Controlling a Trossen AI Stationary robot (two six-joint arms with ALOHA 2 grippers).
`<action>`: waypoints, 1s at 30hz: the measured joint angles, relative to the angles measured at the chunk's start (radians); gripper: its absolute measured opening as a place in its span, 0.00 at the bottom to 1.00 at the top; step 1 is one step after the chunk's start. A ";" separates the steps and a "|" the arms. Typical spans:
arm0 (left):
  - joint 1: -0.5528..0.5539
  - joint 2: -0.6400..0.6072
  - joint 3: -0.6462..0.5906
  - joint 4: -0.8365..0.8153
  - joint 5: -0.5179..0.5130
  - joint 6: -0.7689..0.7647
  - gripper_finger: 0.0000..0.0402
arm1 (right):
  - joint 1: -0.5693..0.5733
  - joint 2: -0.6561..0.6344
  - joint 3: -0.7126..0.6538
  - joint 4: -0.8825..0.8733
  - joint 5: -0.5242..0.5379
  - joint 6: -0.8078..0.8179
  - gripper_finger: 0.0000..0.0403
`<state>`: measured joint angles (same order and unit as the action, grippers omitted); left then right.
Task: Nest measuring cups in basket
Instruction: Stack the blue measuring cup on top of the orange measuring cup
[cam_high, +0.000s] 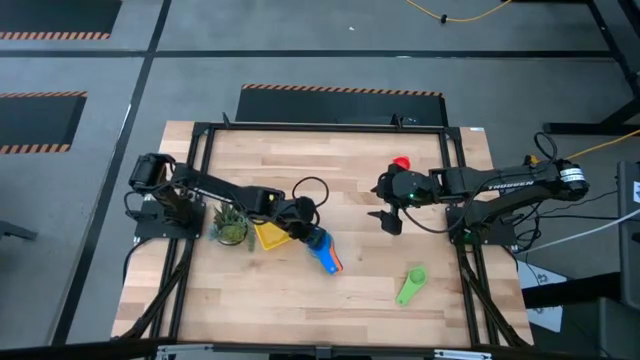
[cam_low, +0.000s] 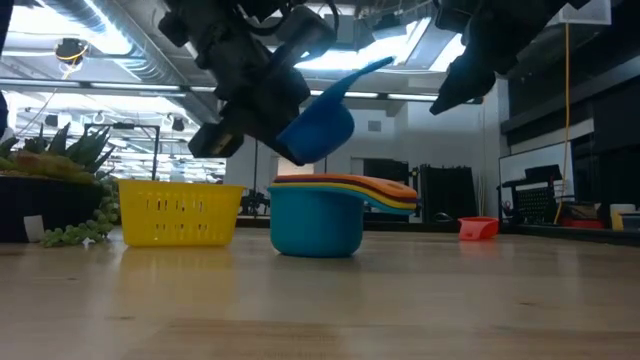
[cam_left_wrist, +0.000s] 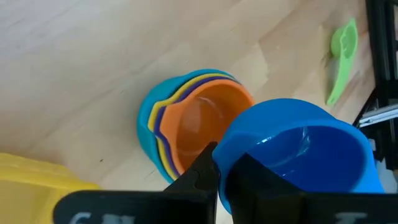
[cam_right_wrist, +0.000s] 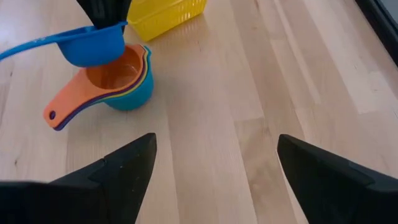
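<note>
Four nested measuring cups (cam_right_wrist: 118, 84), a teal one outermost and an orange one innermost, stand on the table (cam_high: 400, 220) just beside the yellow basket (cam_high: 270, 236), and directly above them the left gripper (cam_low: 262, 100), pinched shut on the rim of a blue measuring cup (cam_low: 318, 125), holds that cup tilted with its handle pointing up and away. Seating it well probably calls for levelling the bowl, centring it over the orange cup and lowering before letting go. Farther off, the right gripper (cam_high: 390, 220) hangs spread wide and empty, with a green cup (cam_high: 411, 285) and a red cup (cam_high: 401, 163) apart from the stack.
</note>
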<state>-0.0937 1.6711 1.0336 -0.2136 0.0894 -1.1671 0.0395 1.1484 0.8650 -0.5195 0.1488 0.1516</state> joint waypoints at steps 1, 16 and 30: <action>0.000 0.000 0.000 0.000 -0.003 0.000 0.03 | 0.000 0.000 0.000 0.001 0.000 0.000 0.84; 0.000 0.000 0.000 -0.022 -0.039 -0.002 0.15 | 0.000 0.000 -0.001 0.000 -0.003 0.000 0.84; 0.000 0.000 0.000 -0.025 0.002 0.038 0.20 | 0.000 0.000 -0.002 -0.046 -0.002 0.007 0.84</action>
<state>-0.0937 1.6707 1.0336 -0.2390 0.0914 -1.1295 0.0395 1.1486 0.8635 -0.5657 0.1469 0.1581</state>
